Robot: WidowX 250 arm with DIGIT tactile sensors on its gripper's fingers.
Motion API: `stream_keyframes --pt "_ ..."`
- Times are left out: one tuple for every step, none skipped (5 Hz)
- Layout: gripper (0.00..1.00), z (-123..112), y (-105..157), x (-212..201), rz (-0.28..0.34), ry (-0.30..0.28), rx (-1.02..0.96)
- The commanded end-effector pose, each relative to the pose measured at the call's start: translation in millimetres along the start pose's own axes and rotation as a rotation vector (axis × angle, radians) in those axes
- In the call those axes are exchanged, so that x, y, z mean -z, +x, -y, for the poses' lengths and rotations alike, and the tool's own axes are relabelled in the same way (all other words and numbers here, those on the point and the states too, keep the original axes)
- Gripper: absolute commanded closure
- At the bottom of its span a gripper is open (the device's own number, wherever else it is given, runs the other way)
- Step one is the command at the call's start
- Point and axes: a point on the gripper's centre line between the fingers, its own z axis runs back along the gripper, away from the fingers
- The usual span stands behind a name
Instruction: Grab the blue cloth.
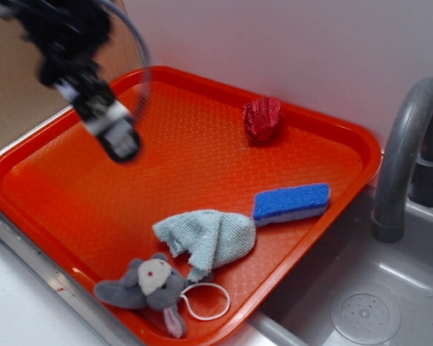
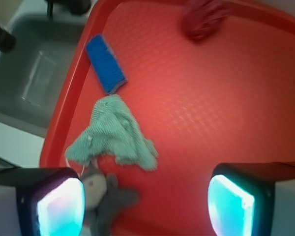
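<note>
Wrist view: tool (image 2: 145,199) released, empty, above tray (image 2: 226,108); blue cloth (image 2: 113,135) between sponge (image 2: 105,64) and plush (image 2: 105,196).

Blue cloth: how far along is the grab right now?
Nothing looks done yet: the blue cloth lies loose on the orange tray, touching the blue sponge and beside the plush toy. In hand: the gripper hangs above the tray's far left part, jaws open and empty in the wrist view. Left: move over the cloth, descend, close on it and lift.
</note>
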Motion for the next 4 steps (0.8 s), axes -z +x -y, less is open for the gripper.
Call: stream_keyframes --pt "0.0 35.5 11.6 32.5 -0.024 -0.072 0.048" --pt "0.0 38.0 3.6 60.8 -0.114 -0.016 0.072" --pt "0.0 39.7 -4.3 83.7 -0.164 -0.023 0.084" --pt "0.0 46.1 -6.0 95.3 -0.188 -0.035 0.103"
